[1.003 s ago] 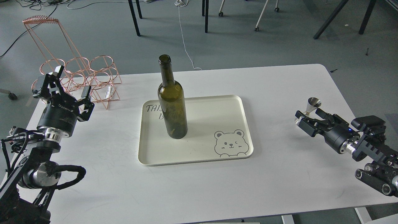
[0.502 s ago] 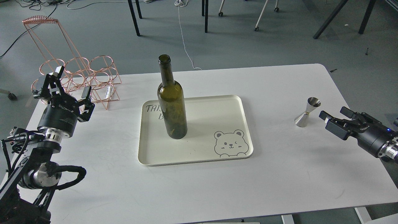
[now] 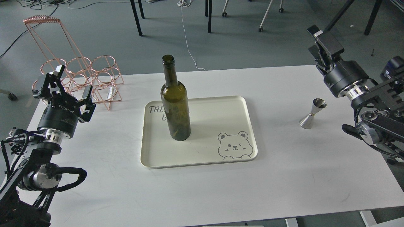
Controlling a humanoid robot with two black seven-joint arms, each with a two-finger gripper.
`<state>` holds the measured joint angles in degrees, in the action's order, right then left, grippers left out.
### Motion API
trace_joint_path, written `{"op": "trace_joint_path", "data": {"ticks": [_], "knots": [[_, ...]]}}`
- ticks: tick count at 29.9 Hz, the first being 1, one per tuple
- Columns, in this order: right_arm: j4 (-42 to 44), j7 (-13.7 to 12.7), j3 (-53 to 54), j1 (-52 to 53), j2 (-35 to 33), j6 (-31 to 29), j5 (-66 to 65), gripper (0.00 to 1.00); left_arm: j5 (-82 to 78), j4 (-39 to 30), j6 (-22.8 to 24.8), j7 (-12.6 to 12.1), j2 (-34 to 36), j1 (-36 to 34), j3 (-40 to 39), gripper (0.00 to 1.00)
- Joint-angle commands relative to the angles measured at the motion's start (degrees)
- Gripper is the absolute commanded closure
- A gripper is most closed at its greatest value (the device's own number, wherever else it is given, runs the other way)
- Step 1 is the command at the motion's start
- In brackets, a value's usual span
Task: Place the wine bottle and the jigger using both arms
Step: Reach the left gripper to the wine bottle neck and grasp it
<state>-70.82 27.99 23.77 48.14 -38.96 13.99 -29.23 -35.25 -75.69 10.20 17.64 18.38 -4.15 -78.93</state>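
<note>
Standing upright on the cream tray [image 3: 240, 104], the wine bottle [image 3: 175, 104] sits toward the tray's left half, its base partly covering the dark lettering printed there. A cartoon bear face marks the tray's near right corner, and the bottle is well clear of it. Nothing grips the bottle.

Over on the left, the left gripper [image 3: 67, 84] hovers above the table's far left corner, fingers spread wide apart and empty. It is well apart from the bottle, with bare white table [image 3: 195, 195] between them. Just behind that gripper stands the copper wire rack [image 3: 79, 69], its rings close to the fingertips, though whether they touch is hard to tell from here.

On the right side, the jigger [image 3: 312, 113] stands upright on the table, off the tray and well to its right, wide cone down, small cup up. It is free, nobody holding it. The right gripper [image 3: 323, 44] is raised high above the table's far right edge, pointing up and away, beyond the jigger and to its right. Its fingers are seen nearly end-on as one dark block, so how far they are parted cannot be told; nothing is visibly held in them. The right arm's thick joints sit near the jigger's right, apart from it.

Both the bottle and the jigger rest alone, one on the tray, one beside it.
</note>
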Motion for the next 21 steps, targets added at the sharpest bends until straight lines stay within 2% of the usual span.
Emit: {"op": "trace_joint_path", "data": {"ticks": [1,6,8,11,14,21], "knots": [[7.4,0.0,5.4,0.9,6.4,-12.1,8.0,0.03,0.0,-1.0,0.2,0.0,0.1,0.0,0.0,0.02],[18.5,0.0,7.3,-0.5,11.4,-34.9,22.9,0.02,-0.6,-3.0,0.7,0.1,2.4,0.4,0.0,0.02],[20.4,0.0,7.2,-2.1,12.8,-41.5,24.8,0.02,-2.0,-4.3,0.7,0.7,4.4,0.5,0.1,0.02],[20.8,0.0,6.9,-4.1,14.6,-42.0,24.8,0.02,-9.1,-6.7,1.1,3.5,8.3,0.9,0.3,0.02],[20.8,0.0,6.7,-6.0,14.7,-42.0,24.8,0.01,-21.2,-10.7,3.2,10.3,12.9,1.6,0.3,0.02],[20.6,0.0,6.6,-8.9,14.9,-42.0,24.4,0.01,-52.9,-19.0,4.2,10.4,24.1,0.2,1.9,0.02]]}}
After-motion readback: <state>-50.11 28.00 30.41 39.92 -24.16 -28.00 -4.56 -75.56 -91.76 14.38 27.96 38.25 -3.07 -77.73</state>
